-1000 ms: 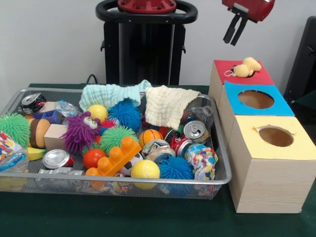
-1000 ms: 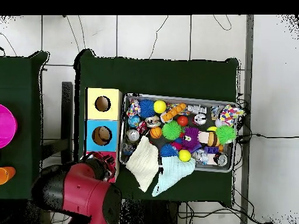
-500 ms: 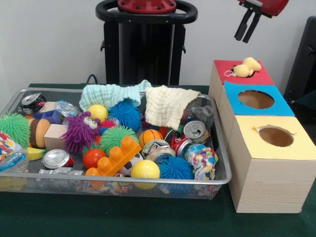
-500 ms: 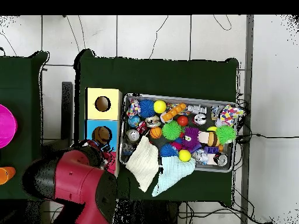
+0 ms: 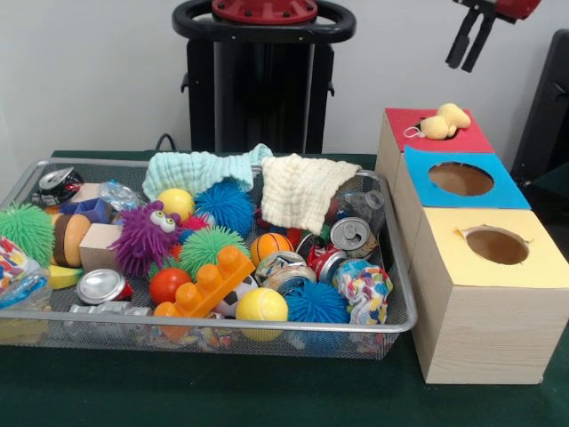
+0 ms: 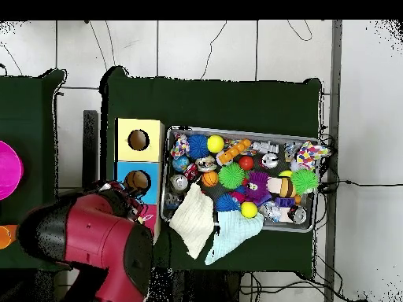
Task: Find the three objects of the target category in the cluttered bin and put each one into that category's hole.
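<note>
You've got the gripper (image 5: 473, 40) high at the top right of the front view, above and behind the red box (image 5: 436, 132), touching nothing. Its two black fingers (image 5: 461, 43) hang down, parted by a narrow gap, with nothing between them. From overhead the red arm (image 6: 90, 240) covers most of the red box, so the gripper is hidden there.

A yellow plush toy (image 5: 444, 122) lies on the red box, sitting in its hole, part of it still above the rim. Blue box (image 5: 462, 178) and yellow box (image 5: 493, 258) stand in a row nearer the camera, both holes uncovered.

The wire bin (image 5: 398, 294) sits left of the boxes, full. Two cloths, a teal one (image 5: 200, 169) and a cream one (image 5: 298, 191), drape over its far edge. Inside you can see a purple fuzzy toy (image 5: 144, 236), an orange block (image 5: 209, 285), a yellow ball (image 5: 261, 307), blue spiky balls (image 5: 227, 205), green spiky balls (image 5: 27, 229) and crushed cans (image 5: 348, 234). Which of these are target items, you cannot tell.
</note>
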Robot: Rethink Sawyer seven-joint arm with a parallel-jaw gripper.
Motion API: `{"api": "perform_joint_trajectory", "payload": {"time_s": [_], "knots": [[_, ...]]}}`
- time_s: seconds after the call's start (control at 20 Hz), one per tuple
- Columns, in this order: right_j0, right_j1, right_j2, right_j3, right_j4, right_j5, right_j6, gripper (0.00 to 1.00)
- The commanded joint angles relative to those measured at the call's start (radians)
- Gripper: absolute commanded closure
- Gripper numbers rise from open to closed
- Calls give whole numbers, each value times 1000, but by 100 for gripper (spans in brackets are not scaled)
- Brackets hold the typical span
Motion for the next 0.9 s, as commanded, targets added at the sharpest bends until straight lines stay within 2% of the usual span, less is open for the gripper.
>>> {"api": "perform_joint_trajectory", "payload": {"time_s": [0.05, 0.3, 0.9], "knots": [[-3, 72, 133, -9, 116, 87, 401, 100], [2, 96, 160, -3, 155, 52, 400, 100], [15, 129, 173, 17, 143, -17, 386, 100]]}}
